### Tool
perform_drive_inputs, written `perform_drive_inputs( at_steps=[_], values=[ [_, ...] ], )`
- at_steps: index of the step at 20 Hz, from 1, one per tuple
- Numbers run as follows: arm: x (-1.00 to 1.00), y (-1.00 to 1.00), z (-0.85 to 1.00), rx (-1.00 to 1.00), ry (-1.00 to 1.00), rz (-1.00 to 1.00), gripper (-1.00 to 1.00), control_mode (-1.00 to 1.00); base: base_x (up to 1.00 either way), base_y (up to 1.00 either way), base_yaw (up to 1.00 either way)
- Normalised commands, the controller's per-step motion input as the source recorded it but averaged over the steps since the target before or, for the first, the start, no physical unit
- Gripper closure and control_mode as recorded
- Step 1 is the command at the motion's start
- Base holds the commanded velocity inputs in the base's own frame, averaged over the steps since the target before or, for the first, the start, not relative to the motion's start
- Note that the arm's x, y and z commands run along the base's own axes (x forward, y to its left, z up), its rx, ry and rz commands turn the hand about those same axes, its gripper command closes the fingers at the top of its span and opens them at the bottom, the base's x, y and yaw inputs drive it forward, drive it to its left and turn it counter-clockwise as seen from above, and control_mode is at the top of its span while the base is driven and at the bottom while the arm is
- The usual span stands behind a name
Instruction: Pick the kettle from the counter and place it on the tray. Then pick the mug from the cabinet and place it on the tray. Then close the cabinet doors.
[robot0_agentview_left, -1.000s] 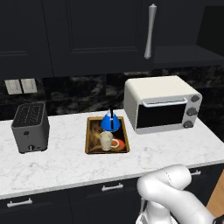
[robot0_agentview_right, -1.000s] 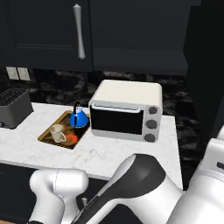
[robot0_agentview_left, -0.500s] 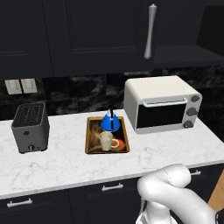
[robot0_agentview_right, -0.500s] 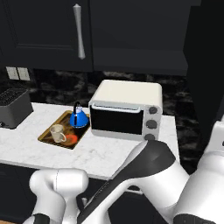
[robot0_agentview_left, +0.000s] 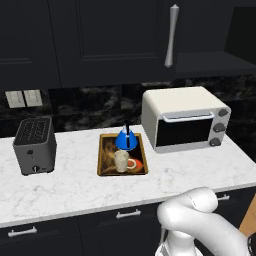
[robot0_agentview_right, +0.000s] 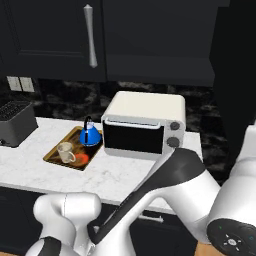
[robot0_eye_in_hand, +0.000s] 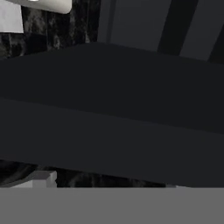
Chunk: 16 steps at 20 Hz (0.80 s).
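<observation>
You cannot tell how your jaws stand; the hand view faces dark cabinet panels. Kettle (robot0_agentview_left: 126, 139) and mug (robot0_agentview_left: 121, 160) sit on the tray (robot0_agentview_left: 103, 165) on the counter (robot0_agentview_left: 75, 185), well away from them. A door (robot0_agentview_left: 115, 35) is stiff and swings; take it by the bar handle (robot0_agentview_left: 172, 35).

A kitchen, seemingly domestic: marble counter (robot0_agentview_left: 75, 185), toaster (robot0_agentview_left: 34, 145), toaster oven (robot0_agentview_left: 185, 120), black cabinet doors (robot0_agentview_left: 105, 40).
</observation>
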Motion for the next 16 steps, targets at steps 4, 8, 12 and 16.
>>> perform_drive_inputs(
  at_steps=[4,8,12,16],
  values=[
    [0.26,0.0,0.0,0.0,0.0,0.05,-1.0,-1.0,0.0,0.0,0.0],
    [0.28,0.18,0.0,0.0,0.0,0.09,-1.0,-1.0,0.0,0.0,0.0],
    [0.32,0.28,0.0,-0.01,0.01,0.13,-1.0,-1.0,0.0,0.0,0.0],
    [0.32,0.34,0.0,-0.03,0.0,0.13,-1.0,-1.0,0.0,0.0,0.0]
  ],
)
